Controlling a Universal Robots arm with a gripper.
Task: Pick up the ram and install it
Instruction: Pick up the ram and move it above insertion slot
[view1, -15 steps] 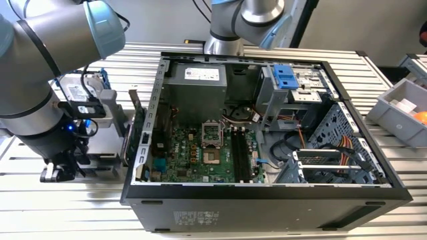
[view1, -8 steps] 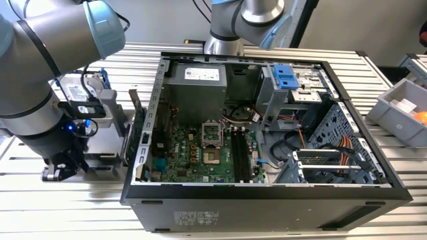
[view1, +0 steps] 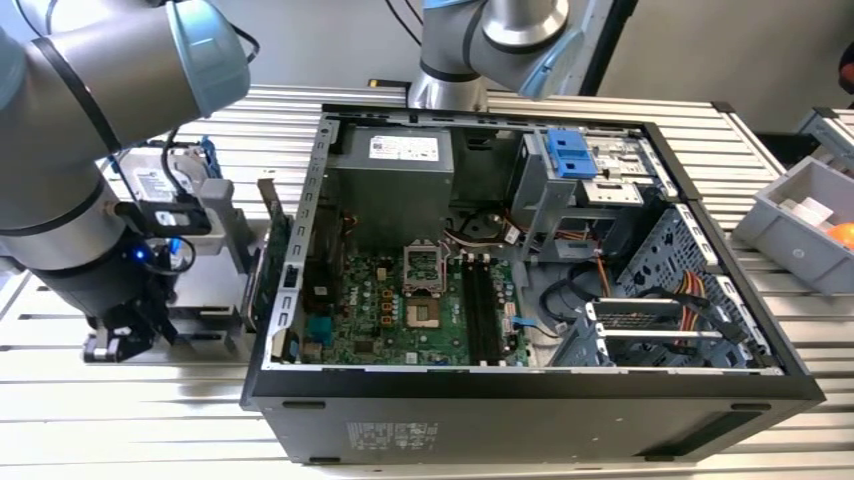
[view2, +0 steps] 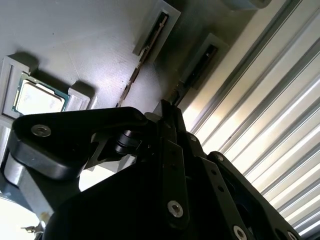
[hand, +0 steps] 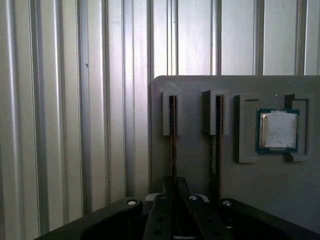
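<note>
The ram is a thin dark stick standing on edge in a slot of a grey holder block, the slot farther from the processor chip. My gripper sits right over the near end of that stick, its black fingers drawn together on either side of it. In the second wrist view the same ram runs from its slot down to the gripper. A second stick stands in the neighbouring slot. In the exterior view the gripper is low, beside the holder block.
An open computer case lies at the exterior view's right of the holder, its motherboard memory slots facing up. A hard drive with blue rails and an upright card stand by the case wall. A grey bin is at far right.
</note>
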